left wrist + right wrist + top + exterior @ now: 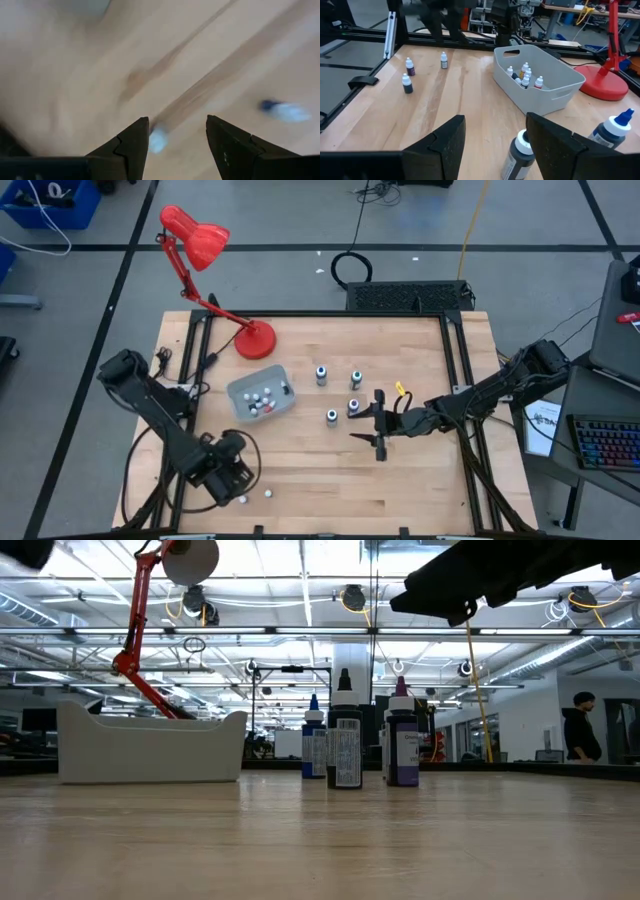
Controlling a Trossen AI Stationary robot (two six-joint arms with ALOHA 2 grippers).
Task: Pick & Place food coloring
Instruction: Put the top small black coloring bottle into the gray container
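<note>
We see the left pincer (240, 492) low over the table's (420, 470) near left corner, jaws parted and holding nothing. One small bottle (157, 139) lies on the wood just at its fingertips, beside one finger (131, 145), and another bottle (281, 111) lies a little off to the side; in the high view these show as two tiny whitish bottles (268, 493) right next to that pincer.

The right pincer (380, 432) hangs over the middle right of the table, jaws also apart and empty. Directly ahead of it stands a dark bottle (518, 156) with a white cap, close to the fingers, with a blue-tipped one (612, 129) beside it. Beyond these, past the pincer, sits the grey tray (262, 394) with several bottles inside (524, 75). Three more bottles (408, 75) stand apart on the wood, well off from the tray. Farthest away, behind the tray, is the red lamp (205, 260).
</note>
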